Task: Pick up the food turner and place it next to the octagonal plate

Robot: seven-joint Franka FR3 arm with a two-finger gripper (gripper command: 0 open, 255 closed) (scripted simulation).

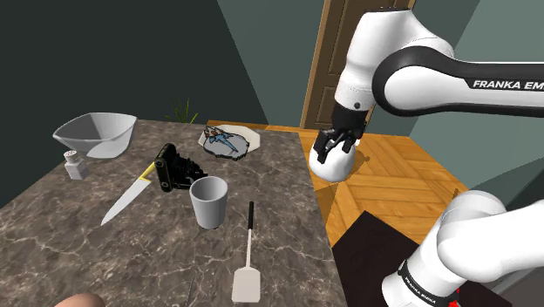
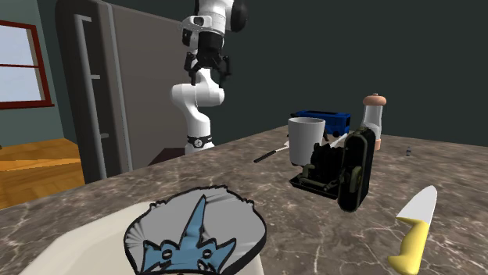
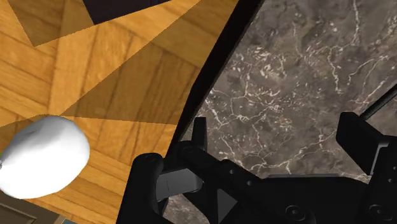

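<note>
Inspection findings: the gripper [image 1: 335, 146] is being held at the centre right of the shoulder view, beyond the right edge of the marble table [image 1: 52, 235] and above the wood floor [image 1: 392, 174]. In the wrist view its fingers [image 3: 199, 135] are being shown wide apart, with nothing gripped between them.

Containers: a pale bowl [image 1: 94, 133] is being observed upright at the upper left, and a grey cup [image 1: 209, 201] upright at the centre. The inner walls of both are being seen plainly. The white octagonal plate [image 1: 253, 138], at the upper centre, is being occupied by a grey disc with a blue figure [image 1: 225, 142].

The food turner [image 1: 247, 283] is being found flat on the table at the lower centre of the shoulder view, well apart from the plate. Its long axis is being run nearly top to bottom of that frame. The black handle is being pointed upward, its end just right of the cup, and the pale blade toward the bottom edge.
</note>
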